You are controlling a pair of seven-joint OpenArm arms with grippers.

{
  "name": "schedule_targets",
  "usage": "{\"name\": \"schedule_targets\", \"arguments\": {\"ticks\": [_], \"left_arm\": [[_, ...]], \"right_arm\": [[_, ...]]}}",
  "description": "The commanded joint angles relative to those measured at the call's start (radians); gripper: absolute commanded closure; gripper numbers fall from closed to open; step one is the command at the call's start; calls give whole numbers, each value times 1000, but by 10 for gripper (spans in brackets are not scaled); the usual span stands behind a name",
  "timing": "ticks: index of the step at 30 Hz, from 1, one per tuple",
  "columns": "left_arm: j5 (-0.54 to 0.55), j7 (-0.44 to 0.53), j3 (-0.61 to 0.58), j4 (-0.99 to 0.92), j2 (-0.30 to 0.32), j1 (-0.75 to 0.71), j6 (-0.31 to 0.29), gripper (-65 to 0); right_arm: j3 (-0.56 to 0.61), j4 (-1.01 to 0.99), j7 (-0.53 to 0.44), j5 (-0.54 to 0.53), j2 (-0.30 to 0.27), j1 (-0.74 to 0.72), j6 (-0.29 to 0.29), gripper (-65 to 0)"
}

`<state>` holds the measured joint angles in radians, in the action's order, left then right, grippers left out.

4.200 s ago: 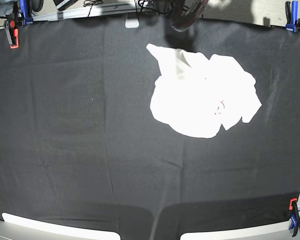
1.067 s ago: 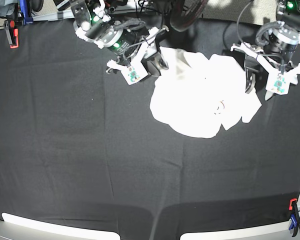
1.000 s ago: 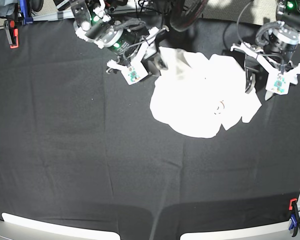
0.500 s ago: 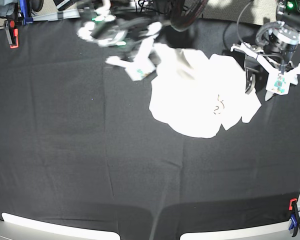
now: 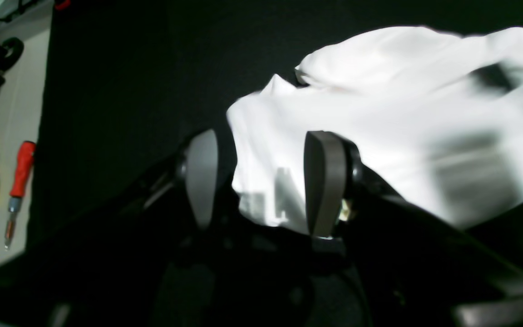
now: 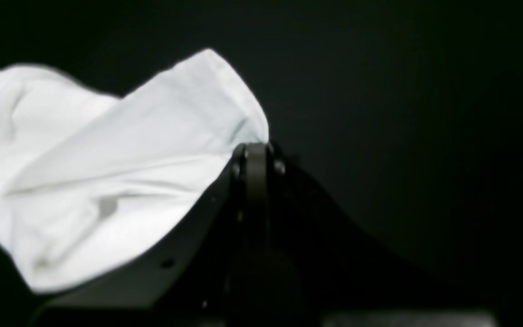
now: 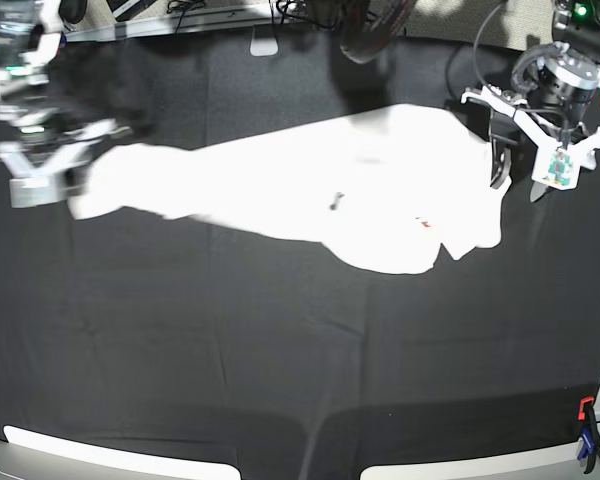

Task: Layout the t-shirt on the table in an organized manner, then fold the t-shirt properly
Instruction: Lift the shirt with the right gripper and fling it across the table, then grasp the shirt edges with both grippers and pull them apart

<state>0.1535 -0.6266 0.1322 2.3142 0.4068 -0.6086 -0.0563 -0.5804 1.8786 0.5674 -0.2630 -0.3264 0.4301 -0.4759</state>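
Black arm links carry white gripper frames, the left gripper [image 7: 525, 165] bearing a small green circuit board and looping black cable. Its fingers [image 5: 325, 181] wear smooth grey pads; a green light glows at one o'clock.

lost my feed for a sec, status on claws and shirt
Right claw shut on t-shirt edge. Left claw open, straddling the opposite edge. Shirt stretched across table, one side lifted. Nothing in the way.
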Motion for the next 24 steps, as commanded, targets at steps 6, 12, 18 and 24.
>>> {"name": "schedule_targets", "arguments": {"ticks": [6, 12, 18, 24], "left_arm": [[-2, 30, 5, 18, 6, 0, 4, -288], [85, 61, 5, 18, 6, 0, 3, -288], [154, 66, 5, 17, 6, 29, 2, -288], [278, 5, 3, -39, 6, 131, -20, -288]], "right_arm": [[-285, 19, -20, -3, -39, -3, 21, 0], [-488, 19, -13, -4, -39, -3, 25, 0], [-607, 19, -13, -3, -39, -3, 32, 0], [-658, 19, -13, -6, -39, -3, 39, 0]]}}
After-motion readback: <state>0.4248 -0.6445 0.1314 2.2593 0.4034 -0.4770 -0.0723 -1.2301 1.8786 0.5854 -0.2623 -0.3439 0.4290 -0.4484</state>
